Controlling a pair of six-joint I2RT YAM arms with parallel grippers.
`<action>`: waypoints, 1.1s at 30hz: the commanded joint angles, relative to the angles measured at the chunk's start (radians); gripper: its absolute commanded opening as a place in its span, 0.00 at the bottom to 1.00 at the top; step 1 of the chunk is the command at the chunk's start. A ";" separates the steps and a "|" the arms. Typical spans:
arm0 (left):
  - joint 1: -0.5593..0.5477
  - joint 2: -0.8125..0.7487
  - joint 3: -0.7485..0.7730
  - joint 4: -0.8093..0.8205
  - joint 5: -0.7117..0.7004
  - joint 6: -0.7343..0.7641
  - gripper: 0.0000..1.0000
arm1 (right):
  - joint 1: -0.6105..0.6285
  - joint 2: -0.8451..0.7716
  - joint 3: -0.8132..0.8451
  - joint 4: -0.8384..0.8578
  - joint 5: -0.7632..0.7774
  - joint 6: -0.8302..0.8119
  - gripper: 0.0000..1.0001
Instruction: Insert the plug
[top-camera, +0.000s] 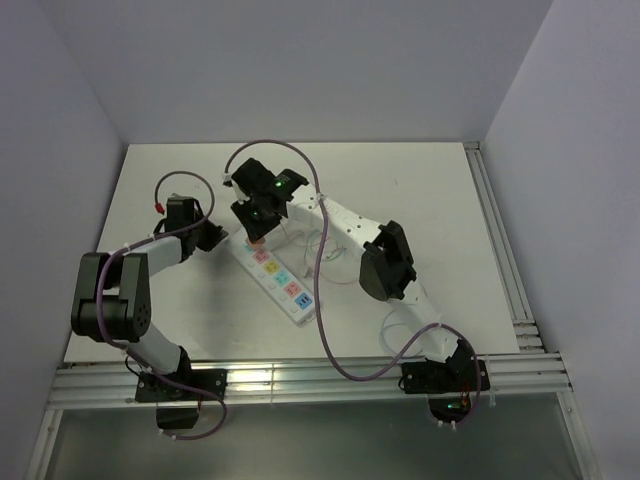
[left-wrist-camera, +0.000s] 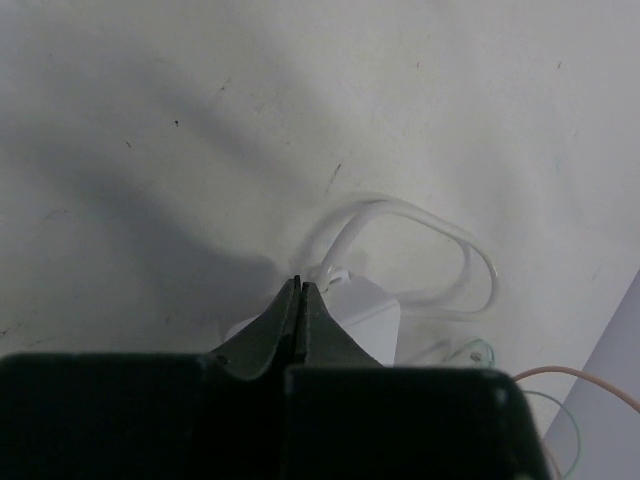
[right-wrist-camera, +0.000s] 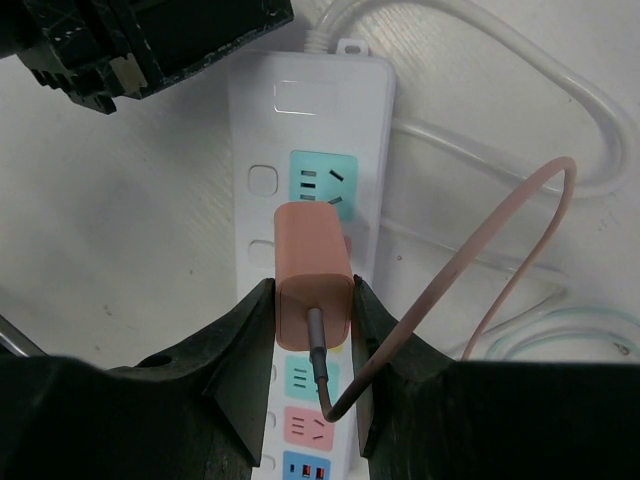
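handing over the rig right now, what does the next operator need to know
Left gripper: shut, empty, tips at the cable end of the white plastic power strip.
Right gripper: shut on the salmon-pink block plug, held over a socket near that end.
Done: plug grasped and lined up.
To do: press it in (whether the pins have entered isn't visible), then release.

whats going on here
The right arm has a pink plug clamped in its jaws and holds it over the white strip, at the second socket from the cord end. Whether the plug is seated can't be told from these views. The left arm sits at the strip's cord end with its jaws shut on nothing.
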 joint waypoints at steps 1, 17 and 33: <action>-0.031 0.023 0.002 0.070 0.069 0.033 0.00 | 0.011 0.001 0.052 -0.005 0.021 -0.014 0.00; -0.167 -0.029 -0.125 0.181 0.063 -0.030 0.00 | 0.019 -0.171 -0.228 0.057 0.116 0.008 0.00; -0.167 -0.219 -0.197 0.090 -0.098 -0.066 0.49 | 0.022 -0.209 -0.270 0.043 0.112 0.014 0.00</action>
